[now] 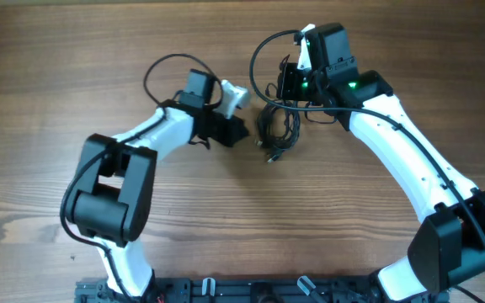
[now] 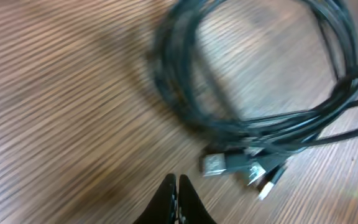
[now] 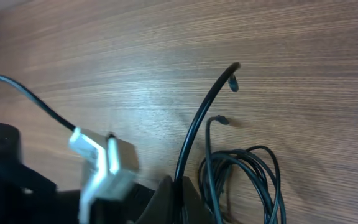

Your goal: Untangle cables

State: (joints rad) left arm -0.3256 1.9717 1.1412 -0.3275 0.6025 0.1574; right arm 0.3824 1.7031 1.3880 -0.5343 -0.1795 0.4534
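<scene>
You've barely begun — the cables [image 1: 278,128] lie bundled on the worktop [image 1: 49,76] between your tools. Your left tool [image 2: 176,185] is pressed together, empty; your right tool [image 3: 178,185] appears to pinch one cord — all separating remains.

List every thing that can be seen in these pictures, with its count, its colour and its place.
cables: several in one coiled bundle, exact count cannot be told; black; middle of the table, between the two grippers.
raised cord: one; black; runs up from between the right gripper's fingers.
plug ends: at least three; silvery; on the wood at the bundle's edge, just ahead of the left gripper.
table: one; brown wood; under everything.
left arm: one; white and black; reaches in from the left.
right arm: one; white and black; reaches in from the right.
left gripper: one; black; shut, holding nothing.
right gripper: one; black; shut on the raised cord.
</scene>
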